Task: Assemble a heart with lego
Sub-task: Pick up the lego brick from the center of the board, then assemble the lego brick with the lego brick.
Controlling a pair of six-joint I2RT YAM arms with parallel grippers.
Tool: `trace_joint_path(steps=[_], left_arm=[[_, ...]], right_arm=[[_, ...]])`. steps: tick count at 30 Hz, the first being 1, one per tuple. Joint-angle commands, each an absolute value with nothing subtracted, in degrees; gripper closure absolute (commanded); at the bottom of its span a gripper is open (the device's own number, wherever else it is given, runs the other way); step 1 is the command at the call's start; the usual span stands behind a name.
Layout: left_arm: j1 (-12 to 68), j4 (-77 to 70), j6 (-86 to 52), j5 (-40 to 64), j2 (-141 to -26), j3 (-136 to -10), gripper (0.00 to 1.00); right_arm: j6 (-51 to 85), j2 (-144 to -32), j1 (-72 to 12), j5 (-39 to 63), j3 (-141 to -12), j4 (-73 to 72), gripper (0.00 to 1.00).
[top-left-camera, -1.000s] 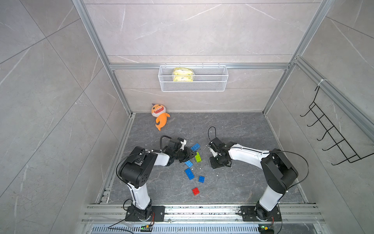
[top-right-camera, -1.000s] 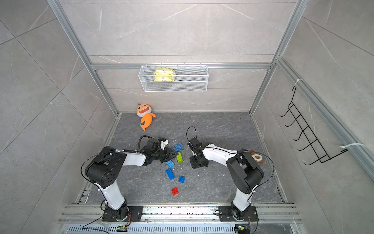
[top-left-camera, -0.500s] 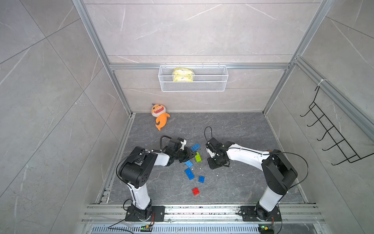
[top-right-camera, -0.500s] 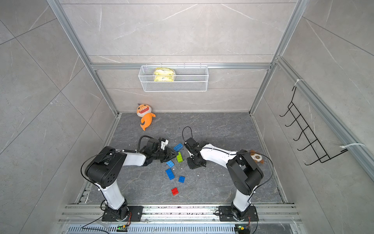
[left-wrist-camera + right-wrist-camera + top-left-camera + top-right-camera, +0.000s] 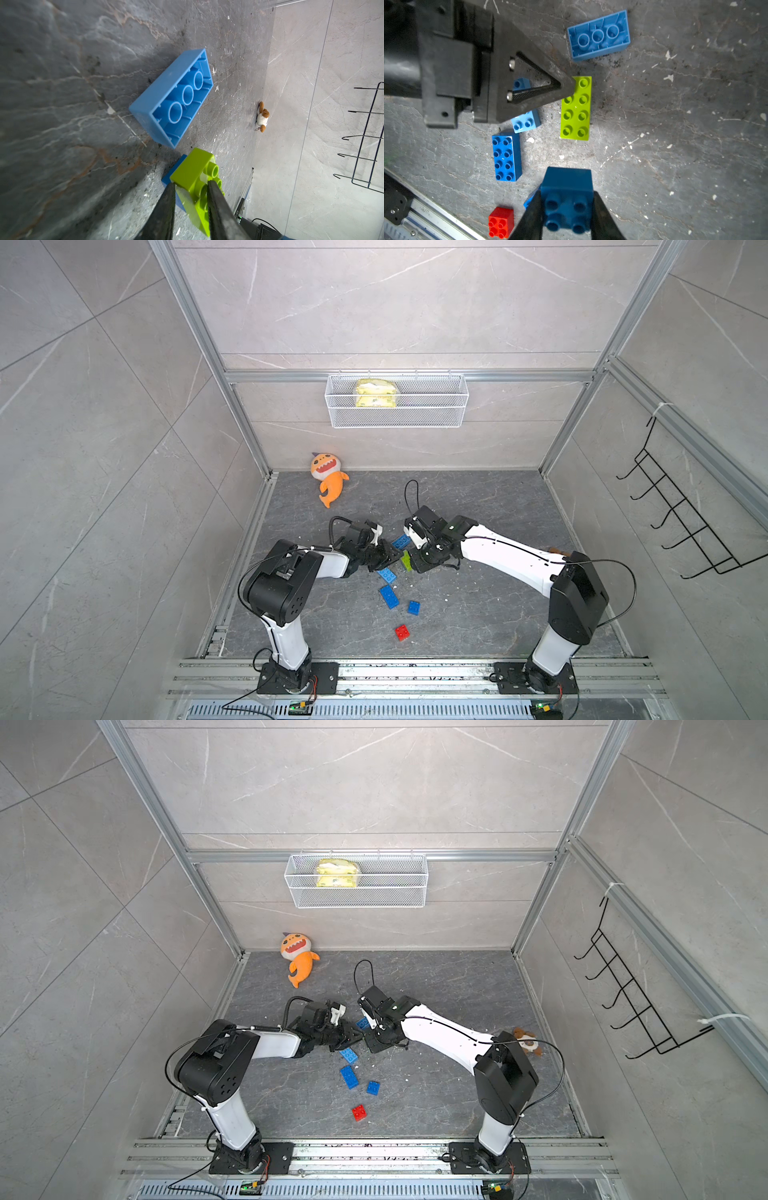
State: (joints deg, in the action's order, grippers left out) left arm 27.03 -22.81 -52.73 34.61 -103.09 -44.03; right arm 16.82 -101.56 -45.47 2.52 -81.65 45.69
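Left tool [image 5: 190, 194]: clamped on one end of the lime-green brick [image 5: 193, 176], one finger over its studded top, the other under its bottom.
Right tool [image 5: 566, 194]: clamped on a dark blue square brick [image 5: 566, 185], held above the bench [image 5: 478, 614] with its studs toward the wrist camera.
Left arm [image 5: 332, 564]: low, forearm almost level, reaching from the front rail [image 5: 415, 672] toward mid-bench.
Right arm [image 5: 503, 556]: stretched inward, wrist tipped down — in a top view the two tools almost meet tip to tip.
Loose lego: the upturned blue long brick [image 5: 599, 36] lies just beyond the green one. The pale blue brick [image 5: 526, 122] is partly under the left tool. Nearer the rail lie the blue long brick [image 5: 506, 155], small blue square [image 5: 413, 607] and red square [image 5: 501, 222] — all apart.
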Motion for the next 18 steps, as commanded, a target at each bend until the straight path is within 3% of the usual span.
trace_joint_path(steps=[1,8,18], left_arm=[[27.41,-22.15,-53.03,34.51,-100.12,-45.31,0.7],[27.42,-21.4,-52.69,34.42,-99.24,-45.18,0.7],[27.42,-21.17,-52.35,34.49,-99.82,-45.17,0.69]], right_arm=[[16.97,-106.31,-45.68,1.76,-84.97,48.82,0.72],[16.01,-111.87,-45.7,0.0,-88.6,50.89,0.72],[8.37,-109.95,-44.32,1.25,-90.69,52.82,0.72]])
